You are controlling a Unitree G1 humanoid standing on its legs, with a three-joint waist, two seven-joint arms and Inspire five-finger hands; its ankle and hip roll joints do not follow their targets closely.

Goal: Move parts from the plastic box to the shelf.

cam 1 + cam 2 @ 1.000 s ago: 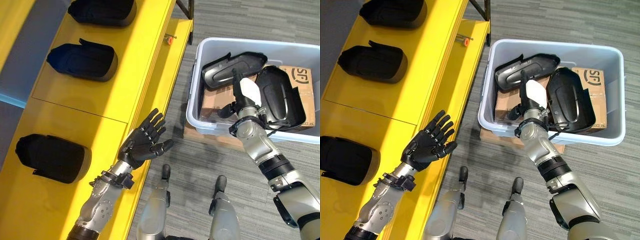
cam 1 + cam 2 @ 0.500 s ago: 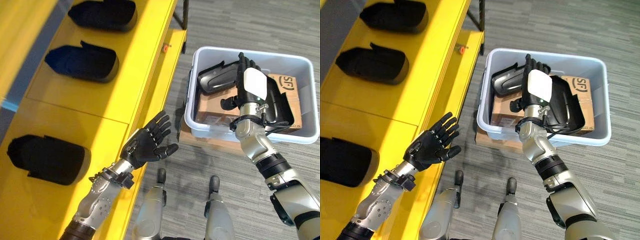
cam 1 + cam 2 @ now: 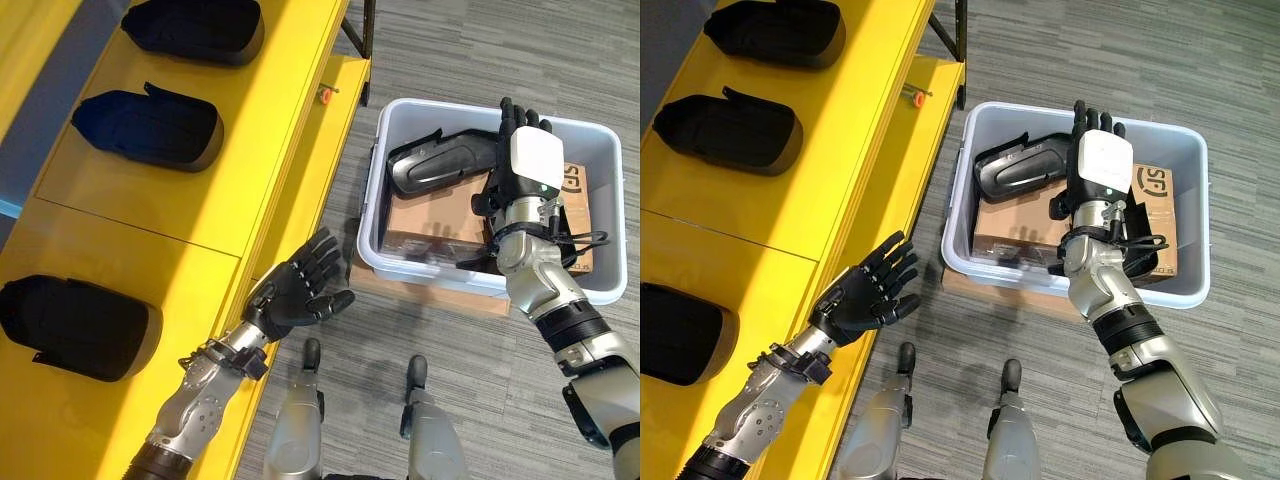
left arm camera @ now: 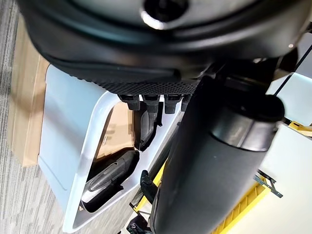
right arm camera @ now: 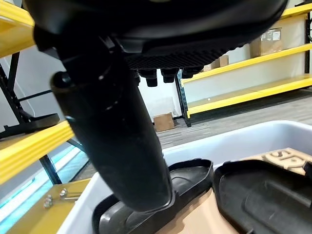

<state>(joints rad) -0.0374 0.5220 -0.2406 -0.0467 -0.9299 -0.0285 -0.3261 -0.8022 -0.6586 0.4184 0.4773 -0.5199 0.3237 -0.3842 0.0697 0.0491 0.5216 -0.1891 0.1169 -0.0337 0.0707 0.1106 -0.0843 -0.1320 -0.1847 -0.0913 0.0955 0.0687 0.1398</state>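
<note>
- Parts were in two places: three dark moulded parts lay in a row on the yellow shelf (image 3: 190,215), the nearest part (image 3: 80,327), a middle one (image 3: 150,130) and a far one (image 3: 195,28), while two more waited in the plastic box (image 3: 380,215) on the floor.
- Box contents were a long dark part (image 3: 445,160) lying tilted across a cardboard carton (image 3: 440,215), and a second dark part (image 5: 265,195) beside it, largely hidden behind the right arm in the head views.
- The right hand (image 3: 525,165) was raised over the box with its fingers straight and apart, holding nothing; its wrist view showed the long part below the thumb and not touching it, as far as the close angle let me judge.
- The left hand (image 3: 295,295) hovered at the shelf's front edge, palm up, fingers spread and empty, well apart from the box.
- The step in hand looked like the reach for the next part: nothing was gripped yet and both box parts remained in place.
- The next move would call for lowering the right hand onto the long part, closing fingers and thumb around its edge, then lifting it clear of the box wall.
- After that it would need carrying across to a bare stretch of shelf, possibly the gap between the nearest part and the middle one.
</note>
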